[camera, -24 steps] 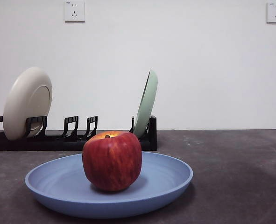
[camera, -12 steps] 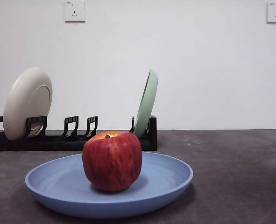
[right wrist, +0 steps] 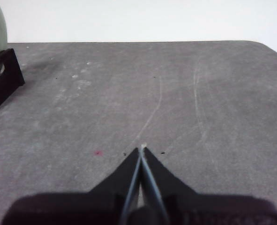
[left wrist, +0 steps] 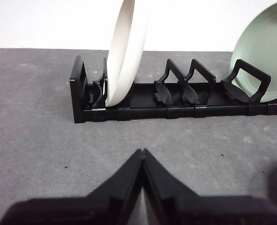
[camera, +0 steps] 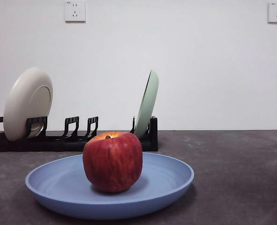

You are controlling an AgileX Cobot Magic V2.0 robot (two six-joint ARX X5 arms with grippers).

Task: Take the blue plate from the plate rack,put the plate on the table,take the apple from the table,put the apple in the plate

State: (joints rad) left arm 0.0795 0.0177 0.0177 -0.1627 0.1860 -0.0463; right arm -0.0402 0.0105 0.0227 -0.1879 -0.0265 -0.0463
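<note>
Red apple (camera: 112, 161) sits upright in the middle of the blue plate (camera: 168, 180), stem hollow up, yellow-orange patch at the top facing the front camera. Plate lies flat on the table (camera: 241, 178), rim up, in front of the plate rack (camera: 72, 140). Rack's long axis runs side to side along the wall; cream-white plate (camera: 28, 103) stands tilted in its slots at one end, pale green plate (camera: 146, 105) leans at the other end, prong pairs between them hold nothing. Versus the frames from a second and half a second back: no difference, apple, plates and rack all in the same spots. My left gripper (left wrist: 142, 152) has its fingers closed tip to tip, holding nothing, above bare table facing the rack's cream-plate end; a sliver of blue plate edge shows at the side of that view. My right gripper (right wrist: 141, 150) also has fingers closed on nothing, over open table well apart from the rack's green-plate end. Table is dark grey, rough, mottled, with light scuffs and a small red speck (right wrist: 98, 153). Plain white wall behind, two sockets (camera: 75, 11) up high.
</note>
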